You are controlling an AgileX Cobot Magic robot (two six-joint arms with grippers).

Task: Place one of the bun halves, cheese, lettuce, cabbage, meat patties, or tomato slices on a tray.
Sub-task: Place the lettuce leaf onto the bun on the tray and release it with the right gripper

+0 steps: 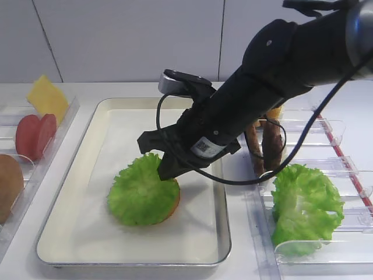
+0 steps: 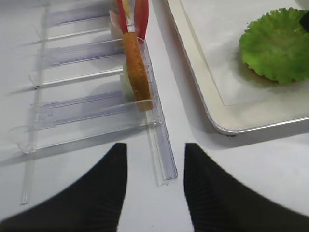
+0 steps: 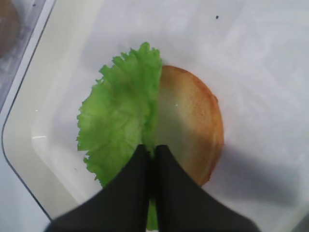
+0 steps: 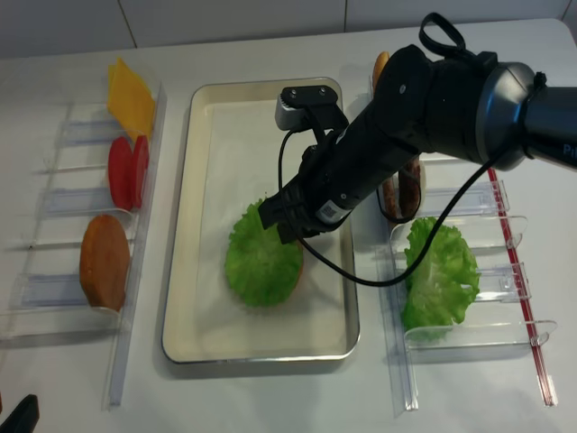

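On the paper-lined tray (image 1: 70, 192) (image 4: 180, 271) a bun half (image 3: 193, 125) (image 1: 174, 203) lies flat, and the ruffled lettuce (image 1: 140, 195) (image 3: 118, 121) (image 4: 260, 263) covers most of it. My right gripper (image 3: 152, 149) (image 1: 166, 169) (image 4: 284, 225) reaches down at the lettuce's far edge, shut on the lettuce, with green leaf showing between its fingers. My left gripper (image 2: 155, 150) hangs open and empty over the table, by the end of the left rack (image 2: 161, 159). That rack holds another bun half (image 2: 135, 67) (image 4: 104, 262), tomato slices (image 1: 35, 134) (image 4: 126, 171) and cheese (image 1: 46, 96) (image 4: 131, 95).
A clear rack on the right holds dark meat patties (image 1: 265, 146) (image 4: 401, 194) and bunched cabbage leaves (image 1: 306, 207) (image 4: 437, 275). A black cable (image 1: 291, 157) loops from the right arm over that rack. The tray's raised rim (image 2: 193, 82) runs beside the left rack.
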